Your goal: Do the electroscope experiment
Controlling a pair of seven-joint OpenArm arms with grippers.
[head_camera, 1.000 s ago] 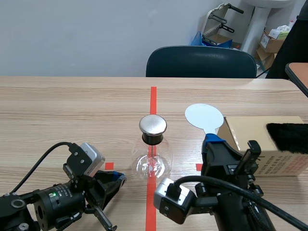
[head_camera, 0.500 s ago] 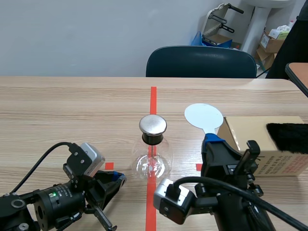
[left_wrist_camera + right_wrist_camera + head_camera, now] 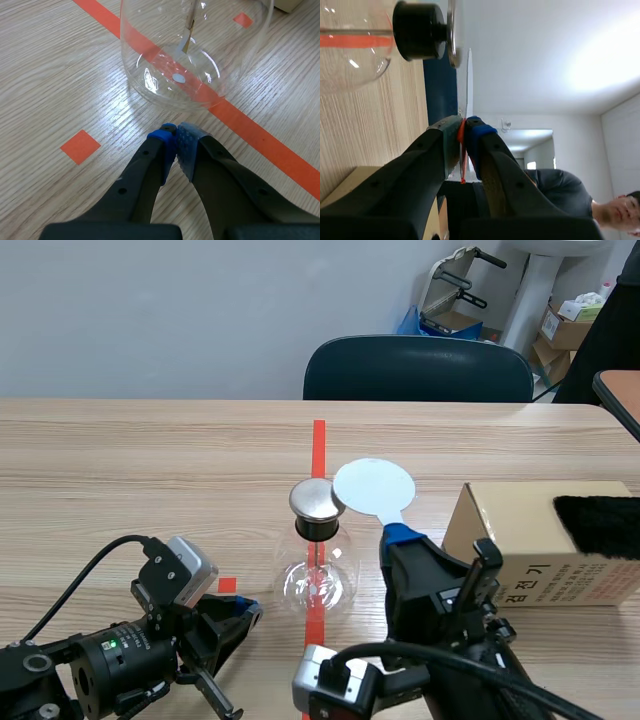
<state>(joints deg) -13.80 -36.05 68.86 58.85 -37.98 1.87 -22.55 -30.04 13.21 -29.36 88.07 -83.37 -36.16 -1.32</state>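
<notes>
**A:** Where is everything?

**B:** The electroscope (image 3: 318, 562) stands at the middle of the worktop (image 3: 150, 470), on the tape line. The right gripper (image 3: 400, 537) is clamped on the handle of a pale disc (image 3: 373, 486). The disc hangs at about 2 o'clock of the metal cap (image 3: 317, 499), just beside it. Whether they touch I cannot tell.

**A:** And the other arm?

**B:** The left gripper (image 3: 176, 135) lies low at roughly 8 o'clock of the flask, close to the glass. Its pads are pressed together on nothing.

**A:** What could go wrong?

**B:** Mostly a shove. The flask looks light and round-bellied, and top-heavy under that cap. If the disc pushes sideways toward 9 o'clock instead of brushing the cap, I'd expect the flask to tip or skid. The handle is thin, so the disc might also twist in the grip and miss.

**A:** Anything else?

**B:** The cardboard box (image 3: 540, 540) with black fur (image 3: 600, 525) on it sits at 3 o'clock, near the right arm. A wide swing that way could clip it.
</notes>
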